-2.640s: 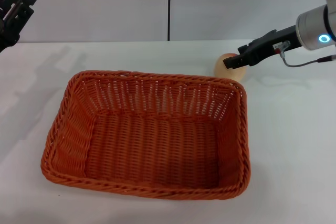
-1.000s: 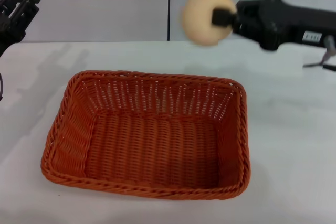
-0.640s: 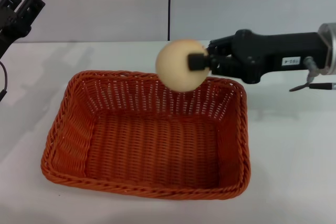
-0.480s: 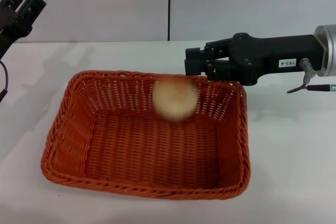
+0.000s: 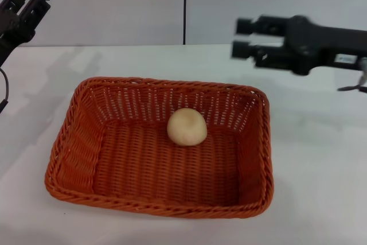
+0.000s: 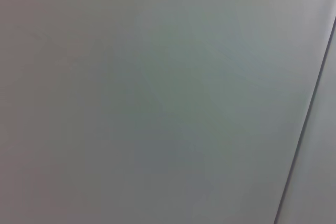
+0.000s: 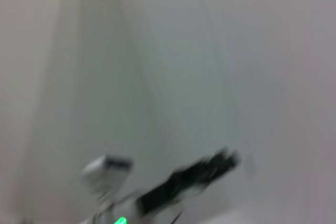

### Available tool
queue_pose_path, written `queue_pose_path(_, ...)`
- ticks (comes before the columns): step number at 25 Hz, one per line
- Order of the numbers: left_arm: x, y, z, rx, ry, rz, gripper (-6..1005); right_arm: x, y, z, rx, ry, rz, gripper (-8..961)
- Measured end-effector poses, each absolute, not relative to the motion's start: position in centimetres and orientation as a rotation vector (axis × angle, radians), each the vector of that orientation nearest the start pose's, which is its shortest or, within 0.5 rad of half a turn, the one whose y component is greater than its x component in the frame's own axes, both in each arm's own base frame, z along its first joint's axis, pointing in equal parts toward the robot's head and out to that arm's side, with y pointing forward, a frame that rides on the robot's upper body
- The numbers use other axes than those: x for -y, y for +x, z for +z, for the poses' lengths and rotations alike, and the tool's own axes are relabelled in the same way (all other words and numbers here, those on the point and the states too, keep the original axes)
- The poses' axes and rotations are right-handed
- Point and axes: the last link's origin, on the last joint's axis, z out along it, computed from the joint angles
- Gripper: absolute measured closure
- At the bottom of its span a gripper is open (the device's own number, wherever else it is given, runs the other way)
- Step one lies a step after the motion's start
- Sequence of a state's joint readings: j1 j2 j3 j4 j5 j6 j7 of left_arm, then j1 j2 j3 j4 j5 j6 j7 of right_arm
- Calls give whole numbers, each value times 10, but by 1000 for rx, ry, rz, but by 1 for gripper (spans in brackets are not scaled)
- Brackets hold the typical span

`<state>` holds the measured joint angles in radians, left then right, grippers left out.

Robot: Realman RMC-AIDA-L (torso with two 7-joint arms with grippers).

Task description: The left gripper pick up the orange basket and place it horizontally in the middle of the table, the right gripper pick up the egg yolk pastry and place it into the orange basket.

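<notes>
The egg yolk pastry [image 5: 187,127] sits inside the orange basket [image 5: 74,159] in the middle of the counter [image 5: 321,170]. The right gripper [image 5: 243,38] hangs above the basket's far corner, spread and empty, and the left gripper [image 5: 26,1] waits far off, spread too. The round pastry might roll if an arm bumps the basket.

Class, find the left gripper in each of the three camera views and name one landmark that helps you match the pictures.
Head view: the left gripper is raised at the upper left, away from the orange basket.
Left wrist view: not in it; only grey wall.
Right wrist view: a dark blurred gripper far off, on the arm with a green light.
Shared landmark: the grey wall's dark vertical seam.
</notes>
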<state>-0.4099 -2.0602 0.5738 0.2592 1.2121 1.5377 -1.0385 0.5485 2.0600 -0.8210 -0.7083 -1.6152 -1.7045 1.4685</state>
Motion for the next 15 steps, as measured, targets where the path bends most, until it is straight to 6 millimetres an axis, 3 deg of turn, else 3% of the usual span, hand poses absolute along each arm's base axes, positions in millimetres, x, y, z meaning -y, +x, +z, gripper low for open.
queue_pose_path(1, -316, -303, 41, 703, -1812, -1326, 413, -338, 200, 30, -477, -2698, 1177, 358)
queue_pose_path(3, -316, -304, 41, 703, -1810, -1328, 413, -328, 226, 37, -383, -2483, 1218, 307)
queue_pose_path(5, -316, -304, 42, 703, -1809, -1328, 413, -325, 235, 38, -365, -2413, 1228, 299)
queue_pose_path(7, -316, -305, 42, 704, -1802, -1327, 413, -317, 256, 41, -353, -2237, 1247, 292)
queue_pose_path(8, -315, -306, 43, 704, -1796, -1326, 413, -306, 279, 48, -327, -2036, 1233, 288)
queue_pose_path(9, -315, -306, 43, 704, -1796, -1326, 413, -306, 279, 48, -327, -2036, 1233, 288)
queue_pose_path(10, -315, -307, 45, 702, -1791, -1323, 413, -294, 300, 55, -316, -1839, 1194, 288)
queue_pose_path(11, -315, -307, 45, 702, -1791, -1323, 413, -294, 300, 55, -316, -1839, 1194, 288)
queue_pose_path(12, -316, -307, 46, 698, -1784, -1321, 413, -286, 310, 60, -303, -1734, 1171, 288)
queue_pose_path(13, -316, -308, 48, 693, -1773, -1318, 413, -269, 328, 68, -284, -1522, 1119, 288)
queue_pose_path(15, -316, -310, 50, 689, -1762, -1316, 413, -262, 333, 71, -270, -1442, 1090, 288)
